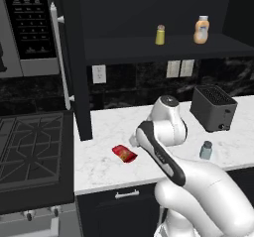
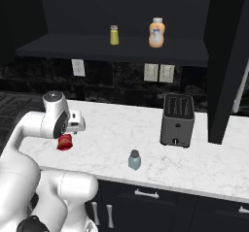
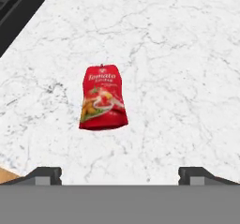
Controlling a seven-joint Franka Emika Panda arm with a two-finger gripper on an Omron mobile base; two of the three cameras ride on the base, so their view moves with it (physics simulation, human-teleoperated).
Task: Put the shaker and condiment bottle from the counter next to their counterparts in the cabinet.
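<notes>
The red condiment bottle [image 3: 103,98] lies flat on the white marble counter [image 3: 178,78], its label facing up; it also lies near the counter's front left [image 1: 124,153] [image 2: 64,141]. My gripper [image 3: 120,175] hovers just above it, open and holding nothing, fingers wide apart. The pale blue-grey shaker [image 1: 206,150] [image 2: 134,159] stands upright near the front edge, in front of the toaster. In the open dark cabinet [image 1: 149,50], the yellow shaker [image 1: 160,34] [image 2: 114,35] and the orange-beige white-capped bottle [image 1: 201,30] [image 2: 156,33] stand on the black shelf.
A dark toaster [image 1: 213,108] [image 2: 177,120] sits at the back of the counter. The open cabinet door [image 1: 74,57] with its white handle [image 1: 58,57] hangs left of the shelf. A stove [image 1: 30,151] adjoins the counter's left end, under a microwave [image 1: 25,23].
</notes>
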